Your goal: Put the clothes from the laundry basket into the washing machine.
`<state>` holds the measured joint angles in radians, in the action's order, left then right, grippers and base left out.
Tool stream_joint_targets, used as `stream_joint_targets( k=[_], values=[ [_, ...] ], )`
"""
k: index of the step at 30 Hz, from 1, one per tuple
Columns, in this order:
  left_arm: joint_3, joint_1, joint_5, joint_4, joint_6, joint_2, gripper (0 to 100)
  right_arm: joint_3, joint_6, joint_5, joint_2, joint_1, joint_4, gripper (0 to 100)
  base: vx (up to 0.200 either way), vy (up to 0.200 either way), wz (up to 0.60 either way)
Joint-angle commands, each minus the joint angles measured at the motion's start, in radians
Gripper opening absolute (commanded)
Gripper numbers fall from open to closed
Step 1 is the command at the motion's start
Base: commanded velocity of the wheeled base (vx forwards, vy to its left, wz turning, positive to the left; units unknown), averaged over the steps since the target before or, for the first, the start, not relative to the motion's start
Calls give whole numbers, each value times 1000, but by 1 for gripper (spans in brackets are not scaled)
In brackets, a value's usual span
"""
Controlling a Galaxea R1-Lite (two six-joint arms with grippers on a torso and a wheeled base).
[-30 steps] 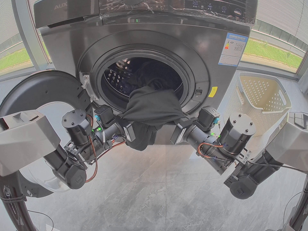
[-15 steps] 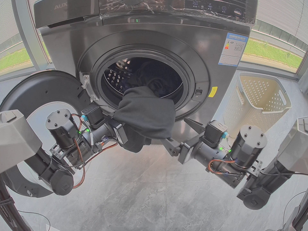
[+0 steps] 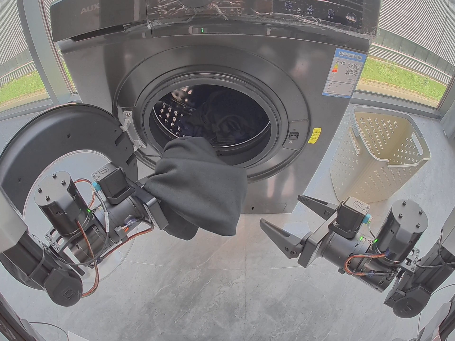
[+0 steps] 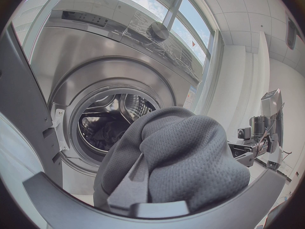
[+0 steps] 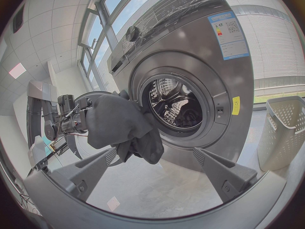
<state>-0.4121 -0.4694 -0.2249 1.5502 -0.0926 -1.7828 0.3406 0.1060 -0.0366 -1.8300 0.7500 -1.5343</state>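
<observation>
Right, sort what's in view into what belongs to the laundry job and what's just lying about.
Belongs to the job:
dark garment
washing machine, with its door open
clothes already in the drum
laundry basket

Just there:
label sticker on the machine front
window
floor

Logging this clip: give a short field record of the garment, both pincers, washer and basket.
Garment: dark grey cloth garment, draped over left pincer, before the drum opening
Left pincer: shut on garment
Right pincer: open, empty, right of garment
Washer: grey front-loading washing machine, round door open, dark clothes in drum
Basket: beige plastic laundry basket on floor, right of washer
</observation>
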Motion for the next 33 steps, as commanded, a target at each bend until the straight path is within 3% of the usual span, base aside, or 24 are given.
stream_joint_targets(
  k=[1, 22, 30, 33],
  values=[
    [21, -3, -2, 1, 4, 22, 0, -8, 1, -2, 9, -11, 0, 100, 0, 0, 0],
    [55, -37, -2, 1, 8, 11, 0, -9, 1, -5, 8, -47, -1, 100, 0, 29, 0],
    [69, -78, -2, 1, 25, 6, 0, -11, 3, -5, 5, -47, -1, 100, 0, 0, 0],
    [67, -78, -2, 1, 33, -3, 0, -11, 3, -5, 3, -47, 0, 100, 200, 0, 0]
  ],
)
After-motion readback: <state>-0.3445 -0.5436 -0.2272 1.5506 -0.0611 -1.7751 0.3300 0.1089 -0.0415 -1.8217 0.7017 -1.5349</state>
